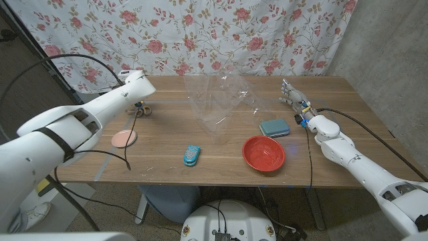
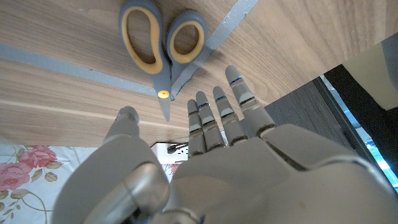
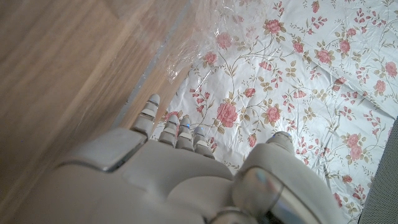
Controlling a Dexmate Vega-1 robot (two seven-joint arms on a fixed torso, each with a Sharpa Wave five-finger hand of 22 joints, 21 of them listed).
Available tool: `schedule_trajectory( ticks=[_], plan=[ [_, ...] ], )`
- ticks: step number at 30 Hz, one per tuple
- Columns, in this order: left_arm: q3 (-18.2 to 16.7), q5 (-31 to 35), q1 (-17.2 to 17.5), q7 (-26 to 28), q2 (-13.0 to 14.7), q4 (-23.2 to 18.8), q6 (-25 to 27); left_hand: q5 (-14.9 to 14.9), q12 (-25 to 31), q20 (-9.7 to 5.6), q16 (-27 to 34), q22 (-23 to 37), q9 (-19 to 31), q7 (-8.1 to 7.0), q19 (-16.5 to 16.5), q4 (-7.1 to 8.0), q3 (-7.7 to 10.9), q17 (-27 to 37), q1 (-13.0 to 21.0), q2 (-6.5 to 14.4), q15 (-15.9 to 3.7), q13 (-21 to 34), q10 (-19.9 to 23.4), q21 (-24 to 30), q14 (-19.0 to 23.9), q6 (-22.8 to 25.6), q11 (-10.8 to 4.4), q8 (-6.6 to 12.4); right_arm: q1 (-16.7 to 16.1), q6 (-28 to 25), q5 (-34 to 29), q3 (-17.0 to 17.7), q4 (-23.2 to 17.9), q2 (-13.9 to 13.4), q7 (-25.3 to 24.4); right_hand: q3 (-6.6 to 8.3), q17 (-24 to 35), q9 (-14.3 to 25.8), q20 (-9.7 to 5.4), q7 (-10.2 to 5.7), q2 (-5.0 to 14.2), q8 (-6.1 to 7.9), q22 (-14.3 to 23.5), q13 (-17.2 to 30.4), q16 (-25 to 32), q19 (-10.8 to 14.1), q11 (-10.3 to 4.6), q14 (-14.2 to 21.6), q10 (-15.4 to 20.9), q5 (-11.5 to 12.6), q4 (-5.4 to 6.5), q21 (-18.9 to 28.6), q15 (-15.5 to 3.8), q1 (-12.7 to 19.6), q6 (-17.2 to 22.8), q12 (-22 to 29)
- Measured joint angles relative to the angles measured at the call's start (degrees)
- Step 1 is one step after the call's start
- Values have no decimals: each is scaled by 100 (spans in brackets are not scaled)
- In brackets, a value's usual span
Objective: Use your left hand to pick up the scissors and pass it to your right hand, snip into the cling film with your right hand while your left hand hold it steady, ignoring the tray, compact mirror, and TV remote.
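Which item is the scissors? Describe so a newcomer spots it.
Start at the wooden table, far left part, just beyond the left robot hand. The scissors lie flat there, closed. Unlike the pink disc nearby, they have grey handles with yellow-lined loops.

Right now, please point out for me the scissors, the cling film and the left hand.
scissors (image 2: 163, 46): left wrist view, where the two handle loops meet.
cling film (image 1: 214, 100): head view, middle of the clear raised sheet.
left hand (image 2: 211, 168): left wrist view, back of the hand.
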Motion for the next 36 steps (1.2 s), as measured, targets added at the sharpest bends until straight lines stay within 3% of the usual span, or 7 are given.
schedule_trajectory(
  ticks=[6, 26, 36],
  plan=[
    [30, 83, -42, -19, -101, 166, -58, 0, -24, -10, 0, 25, -26, 92, -10, 9, 39, 0, 57, 48, 1, -26, -25, 0, 0, -31, 106, -52, 0, -14, 12, 0, 0, -6, 2, 0, 0, 0, 0, 0, 0, 0, 0, -11, 0, 0, 0, 0, 0, 0, 0, 0, 0, 0, 0, 0],
    [251, 300, -254, -225, -392, 790, -234, -27, -46, 0, -1, 24, -53, 114, -103, 9, 38, 1, 91, -68, 2, -53, -25, 0, -65, -9, 105, -78, 81, -13, 22, -19, 148, 50, 45, 15, 1, 0, 0, 0, 0, 0, 0, -11, 0, 0, 0, 0, 0, -23, -15, 0, 0, 0, 0, 0],
    [297, 389, -266, -283, -442, 884, -257, -27, -49, 1, -7, 24, -69, 123, -102, 9, 38, 1, 91, -68, 2, -52, -25, 0, -64, 0, 105, -101, 84, -10, 27, -22, 158, 55, 46, 15, 1, 0, 0, -4, 0, 0, 0, -11, 0, 0, 0, 0, 0, -23, -15, 0, 0, 0, -4, 0]
  ],
)
